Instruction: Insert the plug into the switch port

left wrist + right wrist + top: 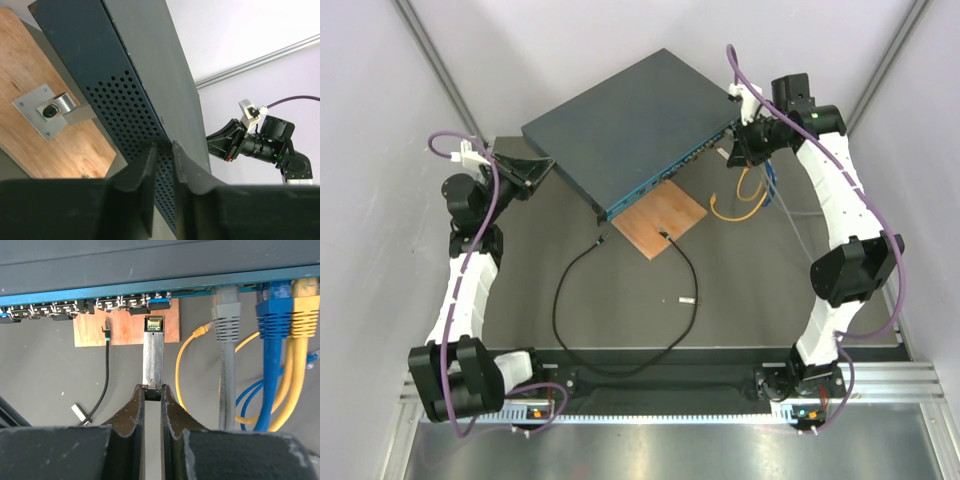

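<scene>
Grey table (750, 290); wrist-view only: right gripper (152, 388) tight on silver module (153, 355); left gripper (164, 145) unclear.

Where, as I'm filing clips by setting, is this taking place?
Probably a robot lab test cell: plain white walls enclose a dark table, the left arm and right arm stand on a metal rail, and a lone network switch lies there.

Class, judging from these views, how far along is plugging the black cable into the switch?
Done: nothing yet; the plug lies loose on the brown board. In hand: the right gripper is shut on a silver module near the switch port row. Remaining: picking up and inserting the plug.
</scene>
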You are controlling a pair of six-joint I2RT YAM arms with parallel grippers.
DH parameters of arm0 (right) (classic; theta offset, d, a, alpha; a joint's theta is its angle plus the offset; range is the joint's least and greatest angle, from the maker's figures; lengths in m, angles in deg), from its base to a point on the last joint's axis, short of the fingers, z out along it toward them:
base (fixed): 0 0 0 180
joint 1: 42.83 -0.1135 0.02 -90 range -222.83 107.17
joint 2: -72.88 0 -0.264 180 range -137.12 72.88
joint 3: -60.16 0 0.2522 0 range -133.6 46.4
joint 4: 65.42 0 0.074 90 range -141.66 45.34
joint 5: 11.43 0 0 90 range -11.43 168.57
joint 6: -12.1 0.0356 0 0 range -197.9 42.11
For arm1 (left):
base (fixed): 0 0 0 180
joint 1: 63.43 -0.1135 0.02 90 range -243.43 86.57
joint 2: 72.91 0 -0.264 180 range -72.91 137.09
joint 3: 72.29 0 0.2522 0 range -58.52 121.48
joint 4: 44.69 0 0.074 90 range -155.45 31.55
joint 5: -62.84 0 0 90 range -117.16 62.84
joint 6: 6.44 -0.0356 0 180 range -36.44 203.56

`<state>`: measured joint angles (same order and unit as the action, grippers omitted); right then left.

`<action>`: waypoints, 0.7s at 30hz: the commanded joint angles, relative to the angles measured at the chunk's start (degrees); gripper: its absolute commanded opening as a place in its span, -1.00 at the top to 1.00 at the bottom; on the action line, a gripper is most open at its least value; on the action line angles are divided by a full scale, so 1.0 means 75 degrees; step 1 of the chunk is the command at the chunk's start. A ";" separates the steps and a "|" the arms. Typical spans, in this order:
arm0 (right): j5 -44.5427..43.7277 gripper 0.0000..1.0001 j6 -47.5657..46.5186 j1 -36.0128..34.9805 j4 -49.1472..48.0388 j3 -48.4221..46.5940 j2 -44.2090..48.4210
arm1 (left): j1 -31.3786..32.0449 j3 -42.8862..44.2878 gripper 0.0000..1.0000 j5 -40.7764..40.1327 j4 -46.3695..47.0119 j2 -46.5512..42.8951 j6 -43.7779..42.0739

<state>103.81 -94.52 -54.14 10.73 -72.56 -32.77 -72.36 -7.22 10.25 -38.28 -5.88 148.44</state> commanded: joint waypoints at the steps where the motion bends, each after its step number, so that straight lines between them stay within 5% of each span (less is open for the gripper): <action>1: -0.0048 1.00 0.0259 0.0114 -0.0431 -0.0323 0.0059 | 0.0429 0.0050 0.66 0.0332 0.0851 0.0087 0.0010; 6: -0.0142 1.00 0.0376 0.0137 -0.0561 -0.0311 0.0129 | 0.0417 -0.0056 0.88 0.0286 0.0535 0.0005 -0.0201; 9: -0.0119 1.00 0.0376 0.0184 -0.0584 -0.0218 0.0187 | 0.0405 -0.0126 0.62 0.0216 0.0395 -0.0112 -0.0260; 12: -0.0083 1.00 0.0376 0.0242 -0.0620 -0.0135 0.0281 | 0.0394 -0.0056 -0.30 0.0075 -0.0166 -0.0241 -0.0412; 14: -0.0072 1.00 0.0376 0.0266 -0.0620 -0.0112 0.0305 | 0.0359 -0.0044 -0.57 0.0028 -0.0437 -0.0404 -0.0506; 21: -0.0001 1.00 0.0376 0.0383 -0.0643 -0.0041 0.0445 | -0.0156 -0.0114 -0.78 0.0004 -0.1528 -0.0768 -0.0718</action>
<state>103.39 -92.59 -52.18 8.11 -72.51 -32.75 -71.79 -7.89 9.51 -45.98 -9.82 144.55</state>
